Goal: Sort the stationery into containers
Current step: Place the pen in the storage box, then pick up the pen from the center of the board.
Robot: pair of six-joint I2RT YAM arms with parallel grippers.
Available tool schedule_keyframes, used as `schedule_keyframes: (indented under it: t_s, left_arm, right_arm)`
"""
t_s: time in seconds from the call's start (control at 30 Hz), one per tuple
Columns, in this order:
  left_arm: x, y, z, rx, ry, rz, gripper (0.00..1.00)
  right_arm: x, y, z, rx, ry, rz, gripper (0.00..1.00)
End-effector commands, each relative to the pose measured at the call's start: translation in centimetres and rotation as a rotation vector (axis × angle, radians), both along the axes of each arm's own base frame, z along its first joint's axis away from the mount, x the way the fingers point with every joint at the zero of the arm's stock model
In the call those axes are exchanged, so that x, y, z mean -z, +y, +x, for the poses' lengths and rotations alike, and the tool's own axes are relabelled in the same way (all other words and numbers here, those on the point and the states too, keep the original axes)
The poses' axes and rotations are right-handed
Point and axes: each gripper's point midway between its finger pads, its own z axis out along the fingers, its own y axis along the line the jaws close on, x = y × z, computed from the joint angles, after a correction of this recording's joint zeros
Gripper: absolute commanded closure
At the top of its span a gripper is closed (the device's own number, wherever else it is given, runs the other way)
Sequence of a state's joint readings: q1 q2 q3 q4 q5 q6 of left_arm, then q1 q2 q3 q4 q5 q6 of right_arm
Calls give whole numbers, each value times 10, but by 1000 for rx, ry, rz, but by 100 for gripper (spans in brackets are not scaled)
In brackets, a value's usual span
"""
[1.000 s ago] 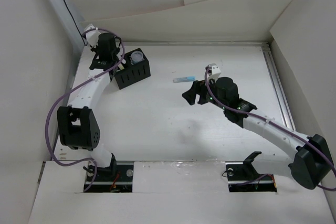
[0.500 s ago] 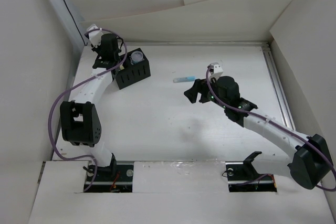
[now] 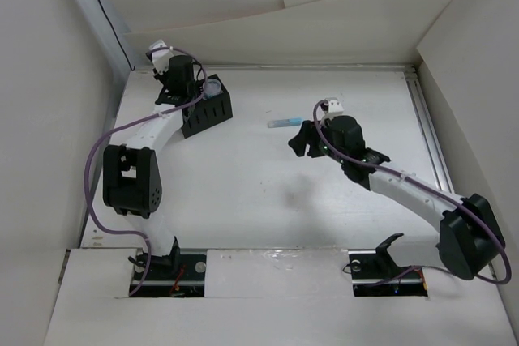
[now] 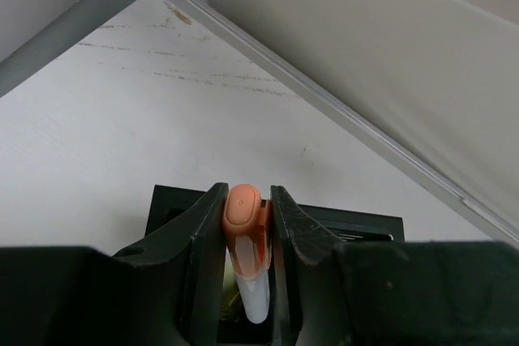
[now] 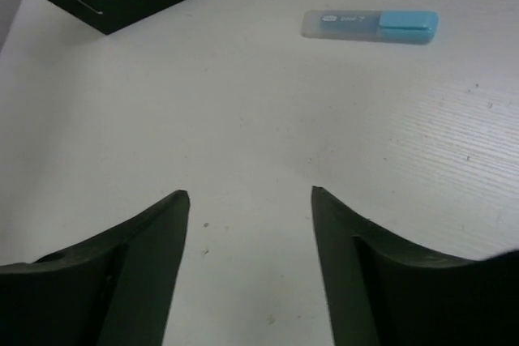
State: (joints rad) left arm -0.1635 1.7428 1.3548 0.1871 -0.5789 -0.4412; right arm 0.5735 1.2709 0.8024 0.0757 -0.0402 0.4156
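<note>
So, left gripper point(image 4: 245, 194) pinches the orange stick point(image 4: 243, 220) over the box point(image 4: 357, 221) at 10 o'clock, a crooked release could bounce it off the rim, and right gripper point(image 5: 247, 196) hangs spread, blue stick point(image 5: 369, 25) at its 1 o'clock.
</note>
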Motion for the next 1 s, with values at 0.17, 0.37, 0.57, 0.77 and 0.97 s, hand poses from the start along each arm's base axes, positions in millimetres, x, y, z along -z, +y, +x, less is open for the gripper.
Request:
schedule_keyframes:
  t_s: [0.17,0.37,0.57,0.77,0.97]
  left_arm:
    - [-17,5,-8,-24,-72,-6,56]
    - [-50,-8,-18,48,-159,-70,50]
    - [-82,-21,-35,110,-282,-191,47]
    - [-95,-64,-73,253,-387,-311,47]
    - [-68,-136,-121,410,-375,-393,47]
  right_arm:
    - [20,-22,54,208,67,19,71]
    - [49,-29,89,301,133,-26,52]
    - [91,-29,119,349,219,-87,14]
    - [114,-18,138,351,267,-96,11]
    - [120,-13,158,370,278,-117,17]
